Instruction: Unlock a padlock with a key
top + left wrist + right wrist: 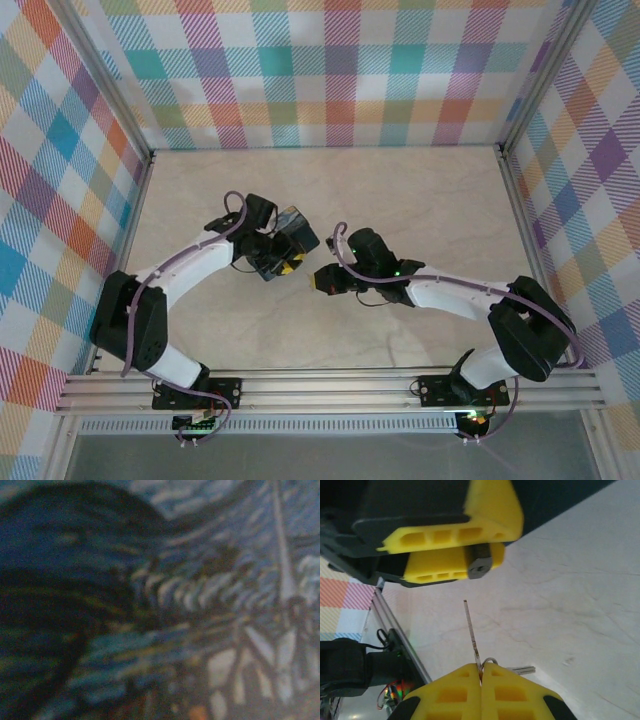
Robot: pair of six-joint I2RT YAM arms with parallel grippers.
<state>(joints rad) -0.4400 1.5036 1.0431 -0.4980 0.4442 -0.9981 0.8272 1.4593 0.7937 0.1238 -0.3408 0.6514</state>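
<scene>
Both clamped: left pincer [501, 543] on the padlock [480, 567] beside the box [297, 222], right pincer [481, 677] on the key [471, 630].

I'm looking down at a pale marbled worktop [430, 210], with bright plaid walls [330, 70] on three sides and a metal rail [330, 385] along the near edge. My left wrist feed is blurry; it's probably a blue swirl-patterned box [200, 595], very close.
</scene>
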